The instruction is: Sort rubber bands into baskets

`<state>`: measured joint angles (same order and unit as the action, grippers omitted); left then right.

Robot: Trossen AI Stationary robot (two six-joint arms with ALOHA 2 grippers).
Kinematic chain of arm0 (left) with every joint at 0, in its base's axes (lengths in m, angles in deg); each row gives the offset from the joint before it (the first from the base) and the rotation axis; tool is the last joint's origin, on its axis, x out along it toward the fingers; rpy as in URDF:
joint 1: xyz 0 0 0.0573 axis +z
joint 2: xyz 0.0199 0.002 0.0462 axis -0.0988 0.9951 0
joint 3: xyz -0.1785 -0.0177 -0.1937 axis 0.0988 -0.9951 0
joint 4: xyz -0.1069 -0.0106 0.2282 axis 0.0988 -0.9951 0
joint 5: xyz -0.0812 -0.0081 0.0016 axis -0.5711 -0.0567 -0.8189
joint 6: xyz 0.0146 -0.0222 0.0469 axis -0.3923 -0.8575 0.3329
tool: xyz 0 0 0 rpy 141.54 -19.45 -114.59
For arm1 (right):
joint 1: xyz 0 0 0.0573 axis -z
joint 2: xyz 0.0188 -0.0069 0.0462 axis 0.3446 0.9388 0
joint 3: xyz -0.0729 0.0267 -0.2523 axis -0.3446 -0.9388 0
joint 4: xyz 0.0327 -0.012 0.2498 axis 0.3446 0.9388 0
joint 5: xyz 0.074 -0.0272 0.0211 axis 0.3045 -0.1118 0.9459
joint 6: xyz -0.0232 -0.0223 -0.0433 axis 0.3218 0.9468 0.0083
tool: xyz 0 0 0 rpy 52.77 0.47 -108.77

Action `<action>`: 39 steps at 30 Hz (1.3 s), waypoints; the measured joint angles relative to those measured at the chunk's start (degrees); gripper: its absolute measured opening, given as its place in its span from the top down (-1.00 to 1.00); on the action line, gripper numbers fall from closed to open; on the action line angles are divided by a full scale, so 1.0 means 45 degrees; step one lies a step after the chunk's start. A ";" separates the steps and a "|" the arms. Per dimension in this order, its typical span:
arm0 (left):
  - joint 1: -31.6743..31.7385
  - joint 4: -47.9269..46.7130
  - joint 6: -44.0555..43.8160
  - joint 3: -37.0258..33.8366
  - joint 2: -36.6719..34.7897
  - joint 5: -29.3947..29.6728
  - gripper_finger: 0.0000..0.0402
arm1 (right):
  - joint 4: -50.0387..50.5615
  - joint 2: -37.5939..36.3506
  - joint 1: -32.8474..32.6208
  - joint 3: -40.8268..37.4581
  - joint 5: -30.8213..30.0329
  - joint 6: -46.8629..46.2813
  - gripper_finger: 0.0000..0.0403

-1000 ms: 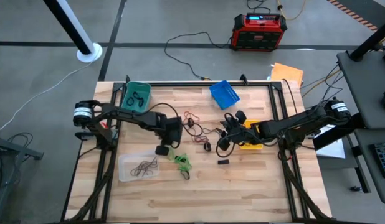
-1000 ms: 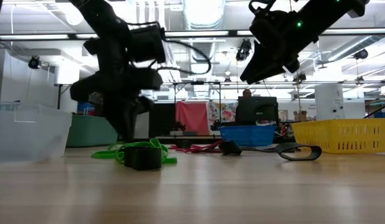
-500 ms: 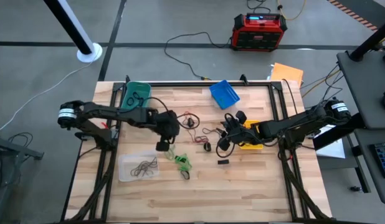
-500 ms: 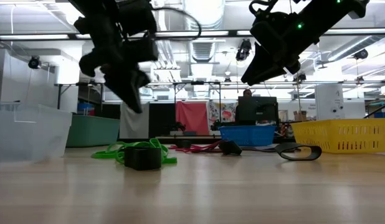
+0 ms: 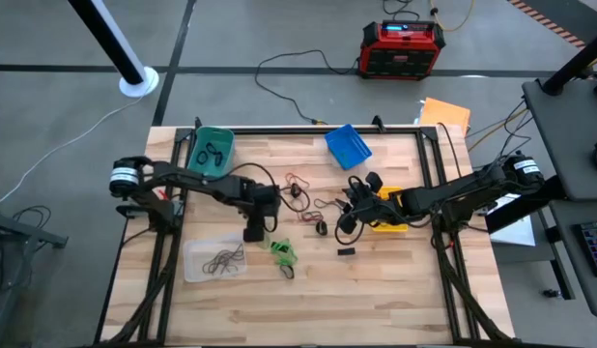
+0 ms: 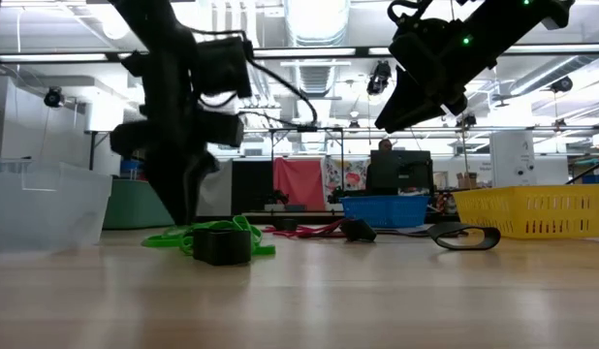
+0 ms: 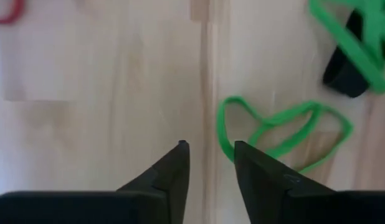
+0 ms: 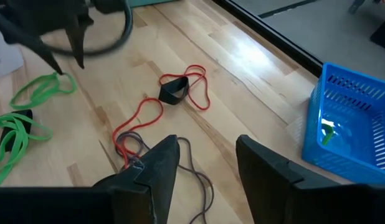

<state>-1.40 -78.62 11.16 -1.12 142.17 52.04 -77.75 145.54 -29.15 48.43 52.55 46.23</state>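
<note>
the rubber bands point(image 5: 282, 253) lie loose mid-counter point(image 5: 395, 290), green ones nearest the clear basket point(image 5: 213, 259), red ones point(image 8: 180, 90) further in. the left gripper point(image 7: 208, 163) points down beside a green loop point(image 7: 276, 129), its fingers point(image 7: 171, 171) parted and empty, likely lining up to straddle the band. the right gripper point(image 8: 202, 158) hovers over the red tangle near the yellow basket point(image 6: 537, 211), fingers released, holding nothing, probably waiting.

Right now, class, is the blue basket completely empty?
No: in the right wrist view the blue basket holds a small green rubber band on its floor.
</note>
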 joint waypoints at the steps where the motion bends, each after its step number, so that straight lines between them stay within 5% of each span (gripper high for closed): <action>1: 0.0000 0.0005 0.0005 0.0000 0.0146 -0.0009 0.41 | 0.0000 0.0000 0.0000 0.0000 0.0000 0.0001 0.23; 15: 0.0000 0.0153 -0.0033 0.0000 0.0518 -0.0502 0.50 | 0.0002 0.0000 0.0000 0.0000 0.0000 -0.0009 0.25; 22: -0.0123 0.1081 -0.0325 0.0000 0.0481 0.3692 0.82 | 0.0000 0.0000 0.0000 0.0000 0.0000 -0.0009 0.25; 30: -0.0133 0.0866 0.0444 0.0000 -0.0586 0.1518 0.98 | 0.0010 0.0000 0.0000 -0.0005 0.0010 -0.0102 0.25; 39: -0.0131 0.0358 -0.0083 -0.0070 -0.1393 0.0655 0.86 | 0.0010 0.0000 0.0000 -0.0005 0.0010 -0.0106 0.25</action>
<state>-1.99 -77.01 10.78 -1.44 135.90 54.98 -77.71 145.54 -29.15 48.41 52.59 45.75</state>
